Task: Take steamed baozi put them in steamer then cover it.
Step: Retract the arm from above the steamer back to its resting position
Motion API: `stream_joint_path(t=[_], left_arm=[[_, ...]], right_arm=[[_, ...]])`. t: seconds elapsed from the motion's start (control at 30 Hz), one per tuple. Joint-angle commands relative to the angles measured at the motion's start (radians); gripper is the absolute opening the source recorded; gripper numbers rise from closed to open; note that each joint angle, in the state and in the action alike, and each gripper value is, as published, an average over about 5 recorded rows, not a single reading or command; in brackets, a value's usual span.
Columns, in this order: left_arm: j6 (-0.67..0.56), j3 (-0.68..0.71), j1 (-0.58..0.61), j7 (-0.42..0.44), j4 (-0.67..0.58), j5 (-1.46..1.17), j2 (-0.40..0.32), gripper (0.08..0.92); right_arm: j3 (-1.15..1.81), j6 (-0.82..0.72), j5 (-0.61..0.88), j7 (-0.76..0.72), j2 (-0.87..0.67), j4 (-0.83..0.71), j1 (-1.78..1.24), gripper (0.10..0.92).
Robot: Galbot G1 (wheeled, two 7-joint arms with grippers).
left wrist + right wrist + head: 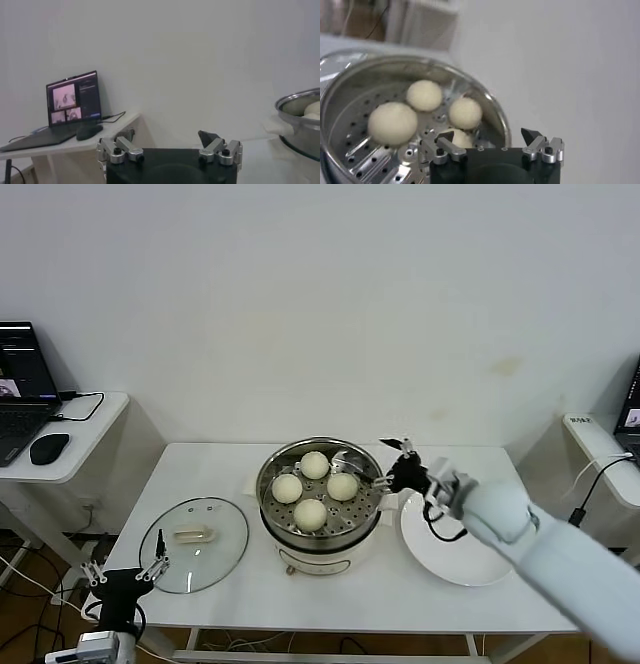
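Note:
Several cream-white baozi (310, 514) lie on the perforated tray of the shiny steamer (272, 502) at the table's middle. In the right wrist view the baozi (392, 122) sit inside the steamer's rim (492, 110). My right gripper (385, 463) hovers at the steamer's right rim, open and holding nothing (486, 134). The glass cover (225, 534) with its cream bar handle lies flat on the table, left of the steamer. My left gripper (125, 567) hangs high off the table's front left corner, open and empty (167, 135).
A white plate (455, 554) lies right of the steamer, partly under my right arm. The white table (380, 594) has bare room along its front. A side desk at the left carries a laptop (72, 97) and a mouse (89, 131).

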Motion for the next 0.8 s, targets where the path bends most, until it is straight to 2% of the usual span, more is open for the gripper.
stream_joint_path(t=[0.03,0.17,0.33,0.63,0.8], left_arm=[[-0.007,0.023,-0.021,-0.003,0.059,0.091,0.004,0.823],[-0.03,0.029,-0.038,-0.006,0.112,0.271,0.026,0.823],[-0.042,0.023,-0.048,0.016,0.184,0.623,0.069,0.823],[-0.043,0.019,-0.036,0.097,0.274,1.212,0.129,0.823],[-0.04,0.047,-0.094,0.124,0.346,1.385,0.15,0.823]], right_arm=[[0.766,0.338,-0.206,-0.036,0.4,0.05,-0.7,0.823],[0.869,0.353,-0.207,-0.074,0.539,0.073,-0.794,0.823],[0.951,0.346,-0.221,-0.074,0.648,0.096,-0.912,0.823],[1.062,0.363,-0.289,0.005,0.738,0.057,-1.031,0.823],[1.081,0.38,-0.291,0.012,0.747,0.044,-1.046,0.823]])
